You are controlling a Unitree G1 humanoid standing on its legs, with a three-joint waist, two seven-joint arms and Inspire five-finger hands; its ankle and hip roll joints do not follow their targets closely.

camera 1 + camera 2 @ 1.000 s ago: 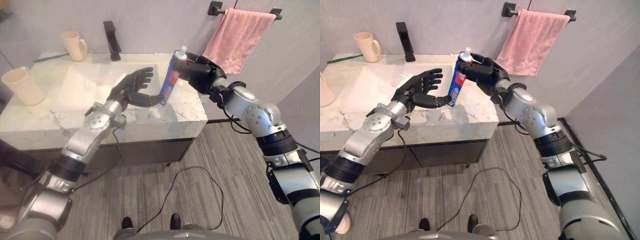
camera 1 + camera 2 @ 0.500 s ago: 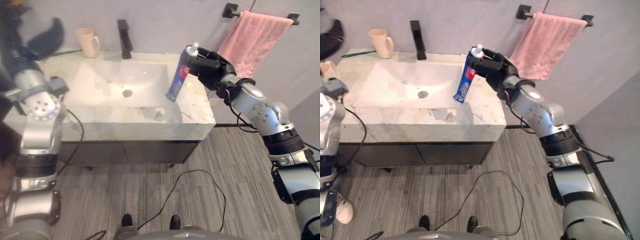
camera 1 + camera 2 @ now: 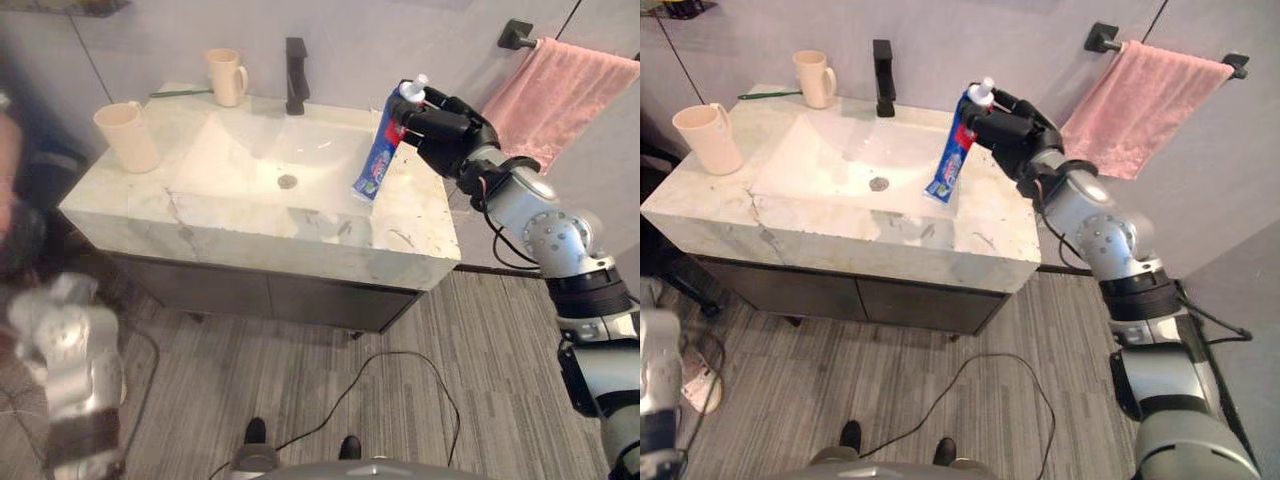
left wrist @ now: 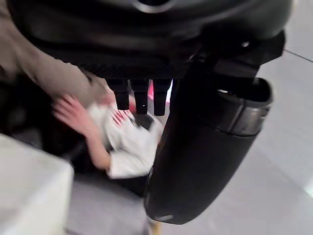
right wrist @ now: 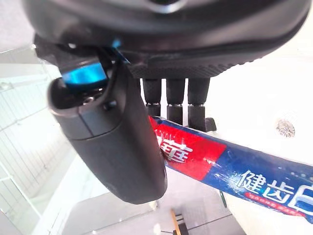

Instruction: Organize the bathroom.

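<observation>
A blue and red toothpaste tube (image 3: 383,148) with a white cap stands tilted, cap up, over the right side of the sink basin (image 3: 250,160). My right hand (image 3: 446,128) is shut on its upper end. In the right wrist view the fingers (image 5: 176,100) and thumb pinch the tube (image 5: 220,164). My left arm is held out level, off the counter's left end. In the left wrist view the left hand (image 4: 205,147) holds nothing, and its fingers look relaxed.
On the marble counter (image 3: 400,235) stand a cream cup (image 3: 127,135) at the left and a cream mug (image 3: 227,75) at the back, beside a green toothbrush (image 3: 180,93). A black faucet (image 3: 296,75) rises behind the basin. A pink towel (image 3: 580,100) hangs at the right. A person's hand (image 4: 73,112) appears past my left hand.
The camera has shifted. My left hand has left the tube and swung out to the left. The right hand keeps hold of the tube over the basin's right side.
</observation>
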